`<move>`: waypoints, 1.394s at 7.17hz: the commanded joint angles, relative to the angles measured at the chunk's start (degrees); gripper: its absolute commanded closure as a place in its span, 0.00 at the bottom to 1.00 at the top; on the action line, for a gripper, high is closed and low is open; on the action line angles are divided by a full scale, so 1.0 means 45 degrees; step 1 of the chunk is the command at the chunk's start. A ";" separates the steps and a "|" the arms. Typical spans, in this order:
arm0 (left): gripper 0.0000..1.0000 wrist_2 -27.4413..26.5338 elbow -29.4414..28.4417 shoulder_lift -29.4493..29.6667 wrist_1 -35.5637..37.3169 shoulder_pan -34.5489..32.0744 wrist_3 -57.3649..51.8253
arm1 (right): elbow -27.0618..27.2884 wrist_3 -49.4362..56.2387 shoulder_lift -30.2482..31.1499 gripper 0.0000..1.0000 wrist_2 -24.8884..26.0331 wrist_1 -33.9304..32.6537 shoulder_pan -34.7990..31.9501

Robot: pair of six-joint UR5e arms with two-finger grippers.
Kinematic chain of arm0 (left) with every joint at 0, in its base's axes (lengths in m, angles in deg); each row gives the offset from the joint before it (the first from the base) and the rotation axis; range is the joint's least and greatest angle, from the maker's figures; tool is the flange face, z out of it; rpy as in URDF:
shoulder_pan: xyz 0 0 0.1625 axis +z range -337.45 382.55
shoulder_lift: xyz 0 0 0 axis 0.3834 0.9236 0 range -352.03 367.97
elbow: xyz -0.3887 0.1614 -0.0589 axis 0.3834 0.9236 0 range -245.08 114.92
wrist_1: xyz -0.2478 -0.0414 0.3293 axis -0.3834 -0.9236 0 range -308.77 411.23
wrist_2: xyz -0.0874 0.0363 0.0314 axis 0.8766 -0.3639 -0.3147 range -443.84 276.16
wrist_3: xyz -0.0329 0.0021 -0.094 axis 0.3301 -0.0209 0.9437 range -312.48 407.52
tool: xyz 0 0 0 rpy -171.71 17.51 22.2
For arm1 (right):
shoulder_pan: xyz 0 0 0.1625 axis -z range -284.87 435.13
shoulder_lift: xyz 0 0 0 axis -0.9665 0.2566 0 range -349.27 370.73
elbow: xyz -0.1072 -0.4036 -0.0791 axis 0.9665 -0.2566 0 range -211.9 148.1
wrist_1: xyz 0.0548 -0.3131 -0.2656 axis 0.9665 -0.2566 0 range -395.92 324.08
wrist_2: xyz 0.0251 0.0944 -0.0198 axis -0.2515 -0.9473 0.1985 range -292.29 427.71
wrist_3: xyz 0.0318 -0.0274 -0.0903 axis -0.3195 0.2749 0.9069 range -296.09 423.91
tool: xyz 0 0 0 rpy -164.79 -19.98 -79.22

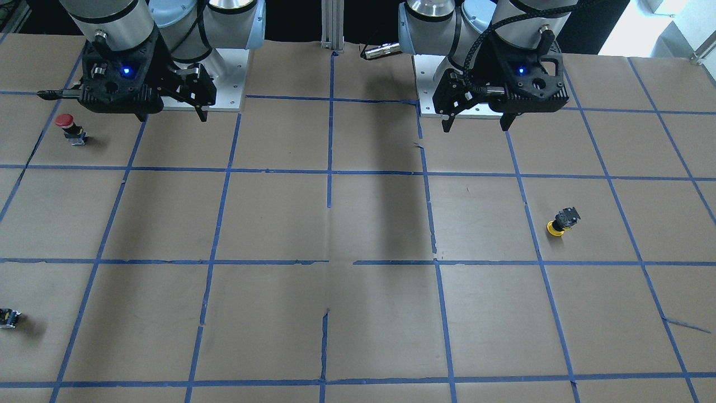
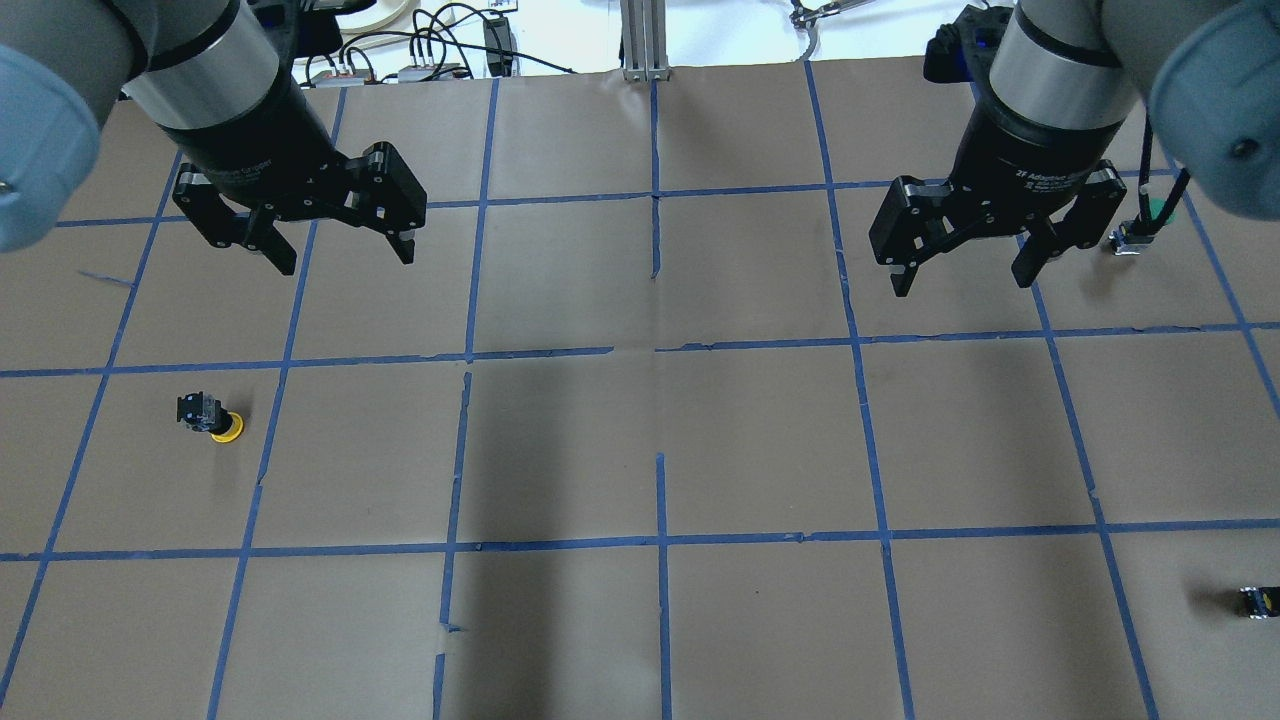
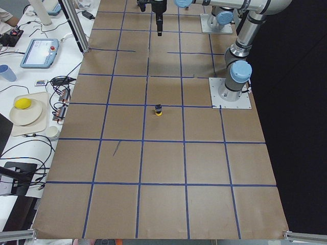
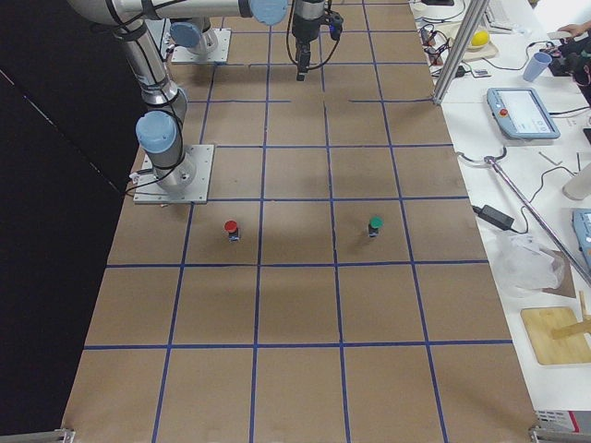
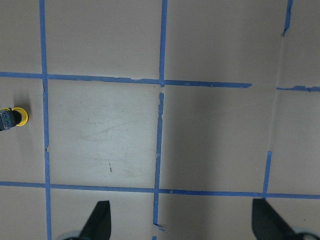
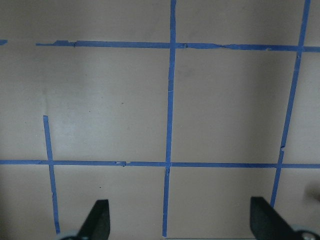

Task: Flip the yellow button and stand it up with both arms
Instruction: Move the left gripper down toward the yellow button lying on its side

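The yellow button (image 2: 212, 419) stands upside down on the brown table, its yellow cap on the paper and its black body up. It also shows in the front view (image 1: 562, 221), the exterior left view (image 3: 159, 110) and at the left edge of the left wrist view (image 5: 12, 119). My left gripper (image 2: 345, 260) hangs open and empty above the table, apart from the button; it also shows in the front view (image 1: 477, 127). My right gripper (image 2: 960, 283) hangs open and empty on the other side (image 1: 172, 117).
A red-capped button (image 1: 67, 127) stands near the right arm's base. A green-capped button (image 2: 1160, 210) stands farther from that base. Blue tape lines grid the paper.
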 commanded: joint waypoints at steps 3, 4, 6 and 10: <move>0.01 -0.0009 0.0154 -0.0026 -0.0038 0.0261 -0.0640 | 0.0000 0.0000 0.0000 0.00 0.0000 -0.0019 0.0000; 0.01 0.0011 0.0251 0.0187 -0.0039 0.0728 -0.1881 | 0.0000 0.0019 0.0000 0.00 0.0000 -0.0019 0.0000; 0.02 -0.0008 0.1378 0.0327 0.0975 0.2753 -0.3505 | 0.0000 0.0020 0.0000 0.00 0.0000 -0.0019 0.0000; 0.01 -0.0028 0.3277 0.1629 0.3451 0.6409 -0.7416 | 0.0330 0.0019 0.0039 0.00 -0.0019 -0.0116 -0.0020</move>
